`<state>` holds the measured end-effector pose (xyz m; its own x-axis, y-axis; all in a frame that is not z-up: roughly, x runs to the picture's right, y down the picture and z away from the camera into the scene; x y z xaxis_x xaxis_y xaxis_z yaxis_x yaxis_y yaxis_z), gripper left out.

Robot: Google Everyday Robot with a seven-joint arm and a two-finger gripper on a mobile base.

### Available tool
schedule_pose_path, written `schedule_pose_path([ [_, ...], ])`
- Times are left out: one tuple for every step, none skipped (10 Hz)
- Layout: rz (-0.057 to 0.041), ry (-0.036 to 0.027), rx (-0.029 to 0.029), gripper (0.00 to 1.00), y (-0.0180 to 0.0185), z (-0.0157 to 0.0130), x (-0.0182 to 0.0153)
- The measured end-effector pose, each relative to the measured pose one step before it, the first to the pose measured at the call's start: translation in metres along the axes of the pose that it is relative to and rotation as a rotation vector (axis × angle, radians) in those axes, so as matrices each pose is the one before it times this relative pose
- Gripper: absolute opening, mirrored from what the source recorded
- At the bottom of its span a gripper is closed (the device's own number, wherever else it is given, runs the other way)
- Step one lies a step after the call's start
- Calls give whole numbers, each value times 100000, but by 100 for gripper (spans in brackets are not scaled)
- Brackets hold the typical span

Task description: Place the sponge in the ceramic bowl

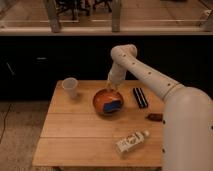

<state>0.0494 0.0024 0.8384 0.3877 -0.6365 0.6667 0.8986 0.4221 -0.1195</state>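
Observation:
The ceramic bowl (99, 102), glossy orange-brown, stands in the middle of the wooden table (75, 130). The blue sponge (113, 106) lies inside it, toward the right side, with a thin yellowish edge showing. My gripper (111, 86) hangs just above the bowl's far rim, apart from the sponge. The white arm reaches to it from the right, over the table's back edge.
A white cup (70, 87) stands left of the bowl. A dark ridged bar (140, 97) lies to its right, with a small brown object (155, 117) nearer the right edge. A white bottle (131, 142) lies on its side at the front. A dark counter runs behind.

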Motion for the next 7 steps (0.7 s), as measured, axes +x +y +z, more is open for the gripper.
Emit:
schedule_pose_path([
  [-107, 84, 20, 40, -3, -20, 7],
  [-149, 85, 45, 40, -8, -21, -3],
  [-56, 135, 33, 40, -14, -45, 13],
  [-92, 84, -17, 40, 34, -1, 21],
  [-86, -4, -4, 40, 8, 13, -3],
  [-156, 72, 25, 37, -1, -10, -1],
  [-133, 134, 27, 33, 1, -14, 12],
])
